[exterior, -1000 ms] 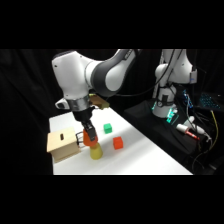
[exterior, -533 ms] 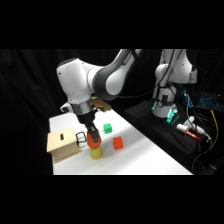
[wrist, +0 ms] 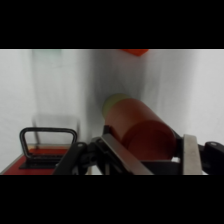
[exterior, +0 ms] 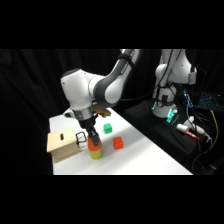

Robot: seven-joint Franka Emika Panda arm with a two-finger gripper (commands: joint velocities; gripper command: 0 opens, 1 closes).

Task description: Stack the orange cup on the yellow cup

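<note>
The orange cup sits on top of the yellow cup near the table's front left. My gripper comes down from above and is shut on the orange cup. In the wrist view the orange cup fills the space between the fingers of my gripper. Only a sliver of the yellow cup shows beyond it.
A tan box with a slot stands just left of the cups, with a black handle-shaped piece next to it. A green cube and a red-orange cube lie to the right. A second white arm stands at the back right.
The gripper has moved a little down and to the right with the orange cup, which now rests over the yellow cup.
</note>
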